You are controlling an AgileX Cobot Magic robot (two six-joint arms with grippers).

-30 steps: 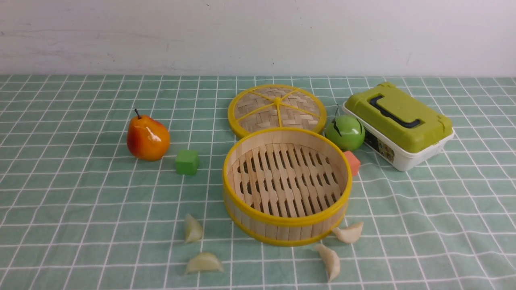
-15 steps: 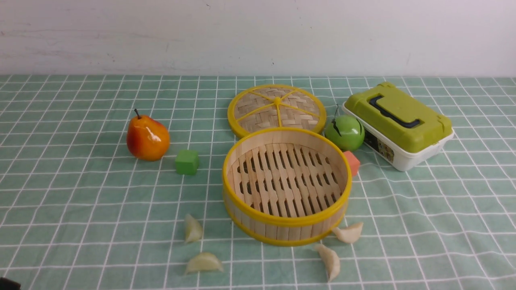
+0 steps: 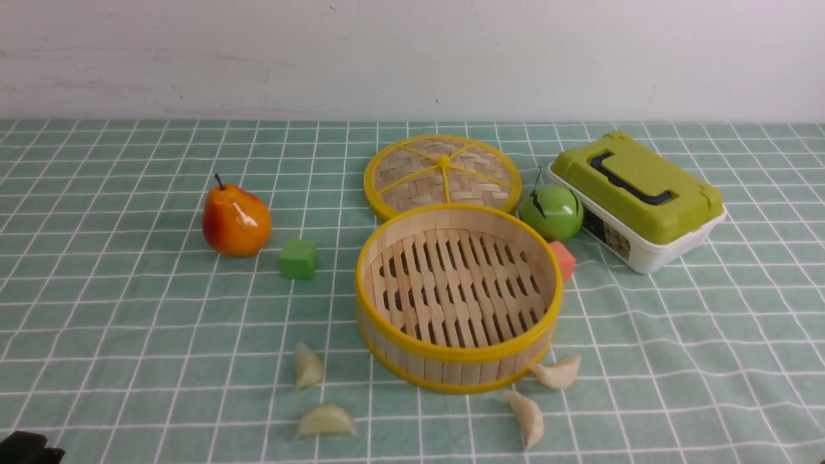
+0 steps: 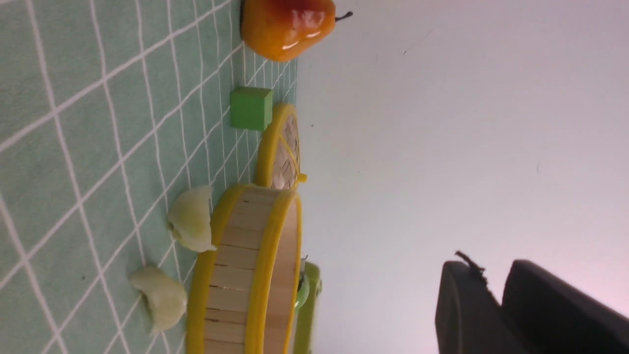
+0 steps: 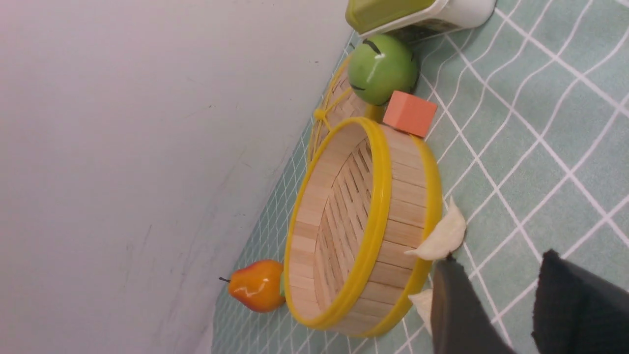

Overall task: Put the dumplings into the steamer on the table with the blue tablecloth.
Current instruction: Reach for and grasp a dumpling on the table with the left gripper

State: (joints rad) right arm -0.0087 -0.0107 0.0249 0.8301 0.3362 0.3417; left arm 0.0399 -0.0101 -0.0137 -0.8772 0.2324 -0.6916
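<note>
The steamer (image 3: 451, 372) stands on the tablecloth (image 3: 129, 309) near the middle, with the lid (image 3: 443, 173) lying flat just behind it. The left cube (image 3: 299, 260) sits to the steamer's left, and the pear (image 3: 236, 221) is farther left and slightly behind. The right cube (image 3: 564, 260) sits against the steamer's right rear, the apple (image 3: 552, 211) just behind that cube and beside the lid, and the lidded box (image 3: 638, 200) right of the apple. Of the dumplings (image 3: 309, 366), two lie front-left of the steamer and two front-right, one touching its wall.
</note>
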